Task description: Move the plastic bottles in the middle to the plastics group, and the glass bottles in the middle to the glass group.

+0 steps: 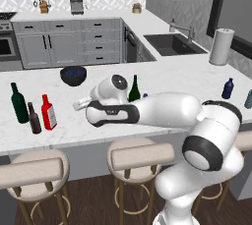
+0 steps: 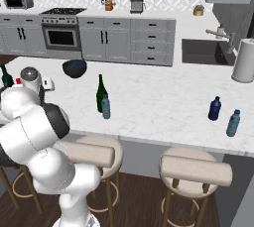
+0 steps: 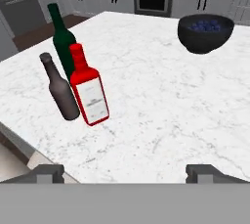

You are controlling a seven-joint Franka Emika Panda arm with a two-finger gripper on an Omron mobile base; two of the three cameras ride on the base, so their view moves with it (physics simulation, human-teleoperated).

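The flat-sided red bottle [image 3: 89, 93] with a white label stands upright beside the slim dark brown bottle [image 3: 61, 88] and the tall dark teal-green bottle [image 3: 61, 39], at the counter's left end [image 1: 48, 112]. My gripper [image 3: 127, 173] is open and holds nothing; it hovers a little to the right of the red bottle [image 1: 78, 105], apart from it. In the middle stand the green wine bottle [image 2: 101, 92] and, right by it, the small pale blue bottle [image 2: 105, 106]. The navy bottle [image 2: 214, 108] and the pale teal bottle [image 2: 232, 123] stand at the right end.
A dark bowl [image 3: 205, 32] with blue fruit sits on the counter behind the gripper. A paper towel roll [image 1: 221, 46] stands near the sink [image 1: 172, 43]. Bar stools [image 1: 140, 154] line the counter's near edge.
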